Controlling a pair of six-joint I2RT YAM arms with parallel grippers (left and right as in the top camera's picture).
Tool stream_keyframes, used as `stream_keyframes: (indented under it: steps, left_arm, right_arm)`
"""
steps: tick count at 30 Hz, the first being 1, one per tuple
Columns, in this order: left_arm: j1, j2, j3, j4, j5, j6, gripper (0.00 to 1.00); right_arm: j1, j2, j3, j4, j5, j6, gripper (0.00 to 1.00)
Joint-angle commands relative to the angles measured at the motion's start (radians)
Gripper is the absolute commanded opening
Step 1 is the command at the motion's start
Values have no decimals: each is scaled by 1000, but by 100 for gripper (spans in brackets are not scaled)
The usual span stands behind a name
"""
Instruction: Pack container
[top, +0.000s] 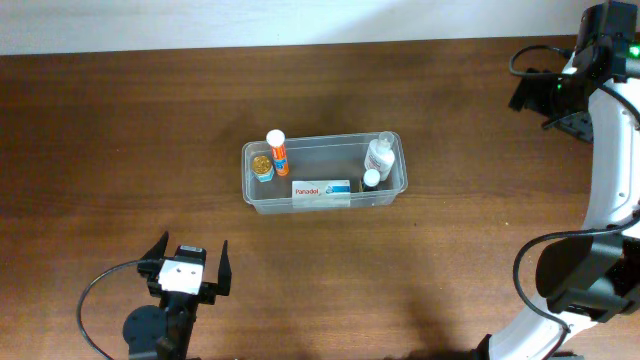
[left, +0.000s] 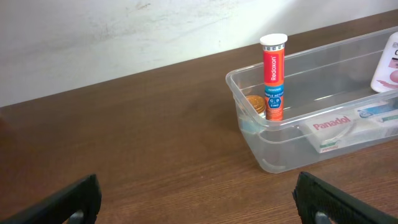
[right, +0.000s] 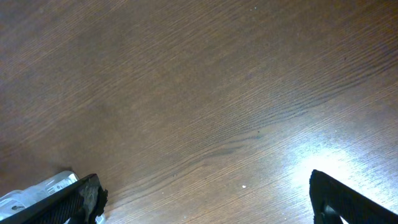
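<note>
the clear rectangular plastic container (top: 330, 141) with rounded corners sits at the middle of the brown wooden table (top: 120, 150), well apart from both arms. inside it stand an orange redoxon tube with a white cap (top: 278, 152) and a small jar with a gold lid (top: 262, 166) at the left end. a white and blue panadol box (top: 321, 188) lies along the near wall, and a larger white bottle (top: 379, 155) and a smaller white-capped bottle (top: 371, 178) stand at the right end. no loose item shows on the wood around it, so the packing looks complete or nearly so.

the left gripper (top: 192, 250) is held raised near the front left, its two fingers spread wide with nothing between them. the right gripper (right: 208, 205) looks down on bare wood, fingers likewise wide apart and empty.

the step in hand seems to be parking. doing it well means keeping both arms clear of the tub and moving slowly. the upright tube is tall and narrow and would tip at a nudge to the wall. no lid is in view.
</note>
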Motion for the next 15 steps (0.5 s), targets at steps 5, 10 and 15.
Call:
stream_keyframes:
  steps: [5,10,15]
  left_arm:
    - [5,-10,-10,1,-4,-6,99]
    - [5,-10,-10,1,-4,-6,99]
    - [5,-10,-10,1,-4,-6,99]
  right_arm:
    - [23,-52,18,0,21,7,98]
    - [105,-128,18,0,39,7,98]
    - [242,-238,12,56,117,-27,98]
